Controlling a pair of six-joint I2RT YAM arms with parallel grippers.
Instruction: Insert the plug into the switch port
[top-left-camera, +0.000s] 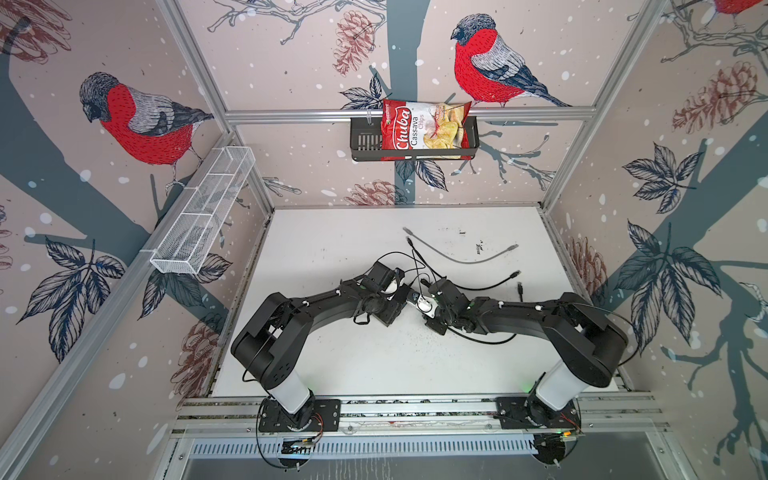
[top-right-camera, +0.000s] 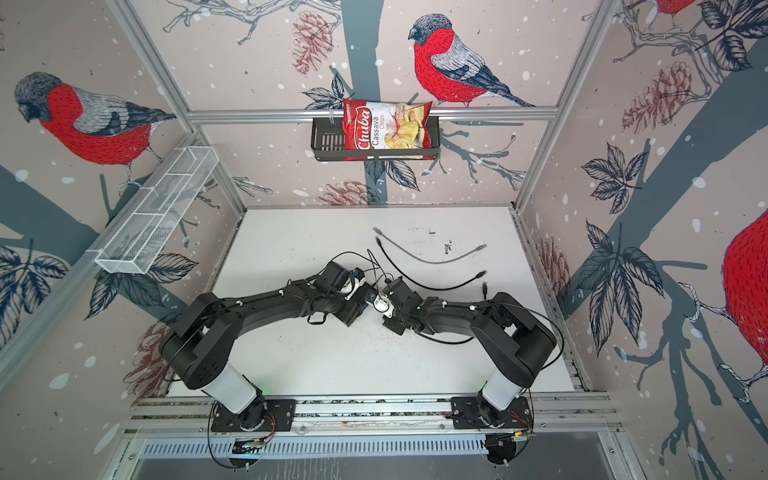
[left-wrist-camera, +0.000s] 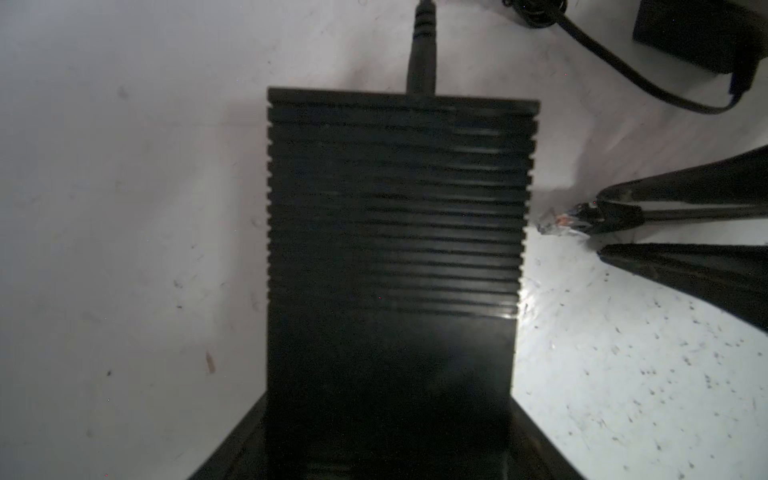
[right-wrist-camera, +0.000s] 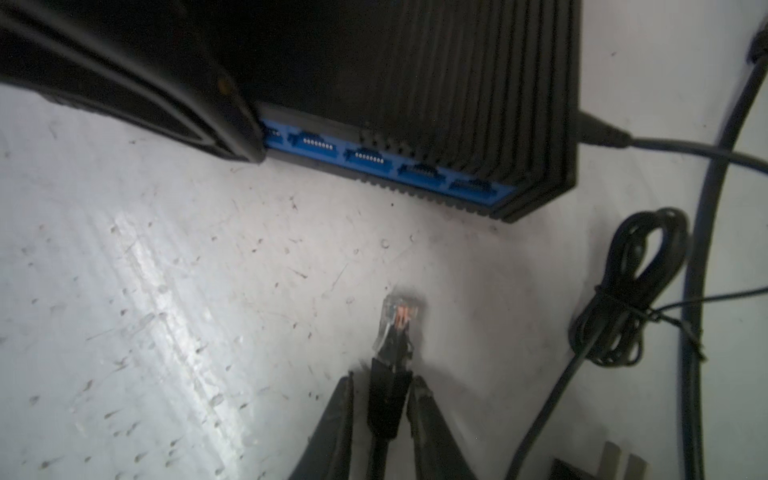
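plug (right-wrist-camera: 400, 318) — clear, uninserted | switch port (right-wrist-camera: 370, 157) — blue, black box (right-wrist-camera: 457, 83) edge, seemingly empty

Ribbed matte-black switch (left-wrist-camera: 390, 216), clear glossy plastic plug (right-wrist-camera: 401, 316), scuffed white table (right-wrist-camera: 166, 291)

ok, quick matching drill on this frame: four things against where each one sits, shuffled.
Things:
1 plug
2 switch
3 chips bag
4 grey cable

Places:
a in the black basket on the back wall
b loose on the table
c between the right hand's fingers
d between the left hand's fingers

Pairs: 1-c, 2-d, 3-a, 4-b
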